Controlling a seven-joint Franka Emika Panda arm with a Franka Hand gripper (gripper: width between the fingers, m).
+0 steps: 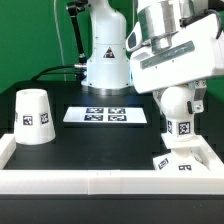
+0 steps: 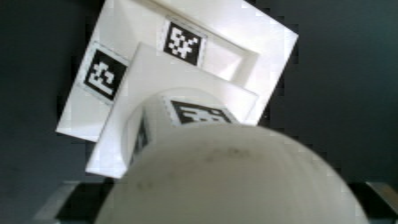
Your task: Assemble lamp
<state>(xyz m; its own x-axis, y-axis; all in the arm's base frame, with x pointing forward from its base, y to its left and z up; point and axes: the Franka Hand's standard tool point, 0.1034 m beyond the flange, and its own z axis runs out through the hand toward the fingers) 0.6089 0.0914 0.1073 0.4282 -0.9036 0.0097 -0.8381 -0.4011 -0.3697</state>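
Bulb (image 1: 178, 106) at frame right, on base (image 1: 186, 161); shade (image 1: 32, 116) upright at left; gripper (image 1: 181, 96) around bulb, we cannot tell whether clamped.

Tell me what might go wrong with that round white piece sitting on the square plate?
The gripper holds the bulb on the base; it may not be screwed in fully. The base lies beside the white wall at the table's edge, so a sideways push might wedge or tilt it.

Arm (image 1: 172, 52) angles downward (wrist roughly vertical), fingers obscured.
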